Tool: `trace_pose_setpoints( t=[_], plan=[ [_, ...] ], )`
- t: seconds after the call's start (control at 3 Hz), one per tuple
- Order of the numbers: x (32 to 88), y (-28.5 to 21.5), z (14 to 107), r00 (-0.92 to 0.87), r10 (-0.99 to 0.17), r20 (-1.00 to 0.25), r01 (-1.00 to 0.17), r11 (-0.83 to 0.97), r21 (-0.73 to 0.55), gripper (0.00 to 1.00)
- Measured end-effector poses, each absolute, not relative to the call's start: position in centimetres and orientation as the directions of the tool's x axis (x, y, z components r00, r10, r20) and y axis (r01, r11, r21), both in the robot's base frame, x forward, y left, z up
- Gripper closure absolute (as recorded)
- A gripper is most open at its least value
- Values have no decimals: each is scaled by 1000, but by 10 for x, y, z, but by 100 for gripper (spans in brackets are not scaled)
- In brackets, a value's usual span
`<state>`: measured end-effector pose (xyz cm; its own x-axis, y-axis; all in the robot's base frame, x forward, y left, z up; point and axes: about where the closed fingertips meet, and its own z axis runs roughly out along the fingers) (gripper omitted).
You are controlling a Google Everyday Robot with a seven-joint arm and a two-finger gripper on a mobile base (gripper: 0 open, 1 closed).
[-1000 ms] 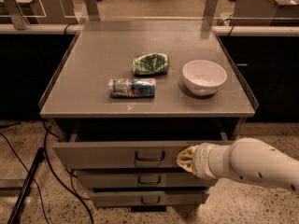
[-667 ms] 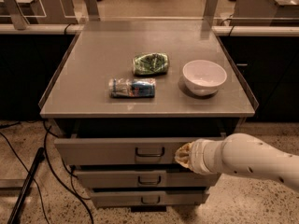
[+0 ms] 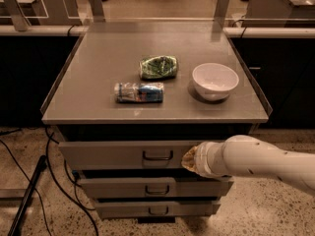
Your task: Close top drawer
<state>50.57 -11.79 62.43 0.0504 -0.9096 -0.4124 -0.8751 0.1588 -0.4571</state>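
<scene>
The top drawer (image 3: 108, 154) is a wide grey metal drawer with a small dark handle (image 3: 157, 155) at its centre. It stands a little way out from under the cabinet top, with a dark gap showing above its front panel. My gripper (image 3: 190, 159) is at the end of the white arm (image 3: 256, 162), which reaches in from the right. The gripper is against the drawer's front panel, just right of the handle.
On the cabinet top (image 3: 93, 73) lie a crushed green can (image 3: 158, 67), a silver and blue can and a white bowl (image 3: 215, 80). Two shorter drawers (image 3: 147, 187) sit below, slightly stepped out. Black cables (image 3: 54, 181) and a dark pole (image 3: 27, 195) are on the floor at left.
My gripper has moved inward with the top drawer's front, pushing it. The drawer front sits a little further in under the cabinet top.
</scene>
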Motion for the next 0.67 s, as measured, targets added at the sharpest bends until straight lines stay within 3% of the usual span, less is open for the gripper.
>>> trace_pose_setpoints(
  t=[0.67],
  plan=[
    [484,-128,623,50,-921,-387,-905,122,-407,100]
  ],
)
